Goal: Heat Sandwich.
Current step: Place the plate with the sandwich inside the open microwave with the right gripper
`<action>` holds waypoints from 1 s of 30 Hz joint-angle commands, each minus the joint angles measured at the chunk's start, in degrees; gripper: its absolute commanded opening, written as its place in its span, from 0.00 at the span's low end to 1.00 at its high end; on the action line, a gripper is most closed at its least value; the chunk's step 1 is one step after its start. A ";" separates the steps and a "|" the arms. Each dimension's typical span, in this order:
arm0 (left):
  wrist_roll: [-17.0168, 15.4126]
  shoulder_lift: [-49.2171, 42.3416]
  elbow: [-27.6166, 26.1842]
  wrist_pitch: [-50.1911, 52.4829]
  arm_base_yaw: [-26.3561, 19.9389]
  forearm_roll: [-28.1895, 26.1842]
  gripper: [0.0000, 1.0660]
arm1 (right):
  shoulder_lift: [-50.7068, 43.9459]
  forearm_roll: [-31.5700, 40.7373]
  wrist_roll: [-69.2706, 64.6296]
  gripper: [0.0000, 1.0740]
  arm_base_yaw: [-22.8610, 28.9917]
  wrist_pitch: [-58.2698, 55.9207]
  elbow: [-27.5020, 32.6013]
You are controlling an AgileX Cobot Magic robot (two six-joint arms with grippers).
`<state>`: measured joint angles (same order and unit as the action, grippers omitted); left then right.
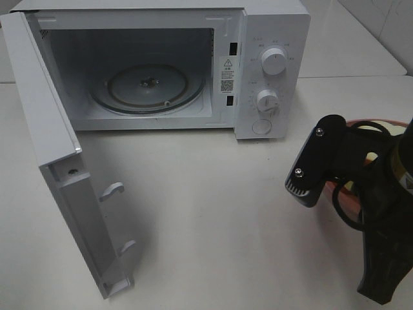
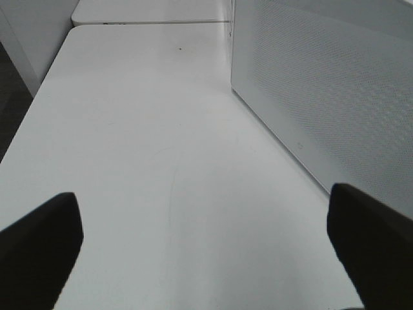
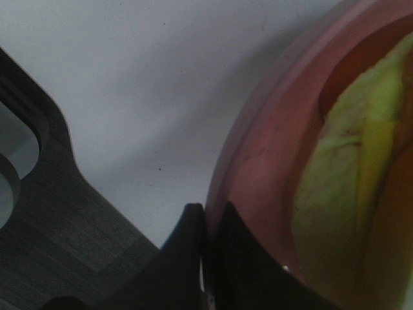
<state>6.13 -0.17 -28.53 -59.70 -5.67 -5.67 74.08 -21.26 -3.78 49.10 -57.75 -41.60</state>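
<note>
The sandwich [image 3: 348, 174], white bread with yellow-green filling, lies on a round pink plate [image 3: 258, 161]. In the exterior high view only a sliver of the sandwich [image 1: 377, 126] and the plate's rim [image 1: 356, 122] show at the right edge, behind my right arm [image 1: 335, 161]. My right gripper [image 3: 206, 223] is shut, its fingertips pinching the plate's rim. The white microwave [image 1: 271, 39] stands at the back with its door [image 1: 58, 161] swung wide open and the glass turntable [image 1: 148, 87] bare. My left gripper [image 2: 206, 252] hangs open over bare table beside the microwave's side wall [image 2: 322, 84].
The open door juts toward the table's front on the left, its latch hooks [image 1: 111, 190] pointing inward. Two knobs [image 1: 273, 62] and a button sit on the microwave's right panel. White tabletop [image 1: 206, 213] lies between the door and the plate.
</note>
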 commanded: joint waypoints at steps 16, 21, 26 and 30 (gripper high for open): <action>-0.23 -1.49 0.06 0.23 -0.06 -0.34 0.92 | -0.34 -1.55 21.77 0.01 0.34 8.77 0.29; -0.23 -1.49 0.06 0.23 -0.06 -0.34 0.92 | -0.34 -1.49 29.16 0.01 0.34 11.40 0.29; -0.23 -1.49 0.06 0.23 -0.06 -0.34 0.92 | -0.34 -1.09 37.18 0.01 0.34 13.87 0.29; -0.23 -1.49 0.06 0.23 -0.06 -0.34 0.92 | -0.34 -0.46 42.51 0.01 0.34 15.70 0.29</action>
<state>6.13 -0.17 -28.53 -59.70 -5.67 -5.67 74.08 -21.08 35.52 49.10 -43.89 -41.42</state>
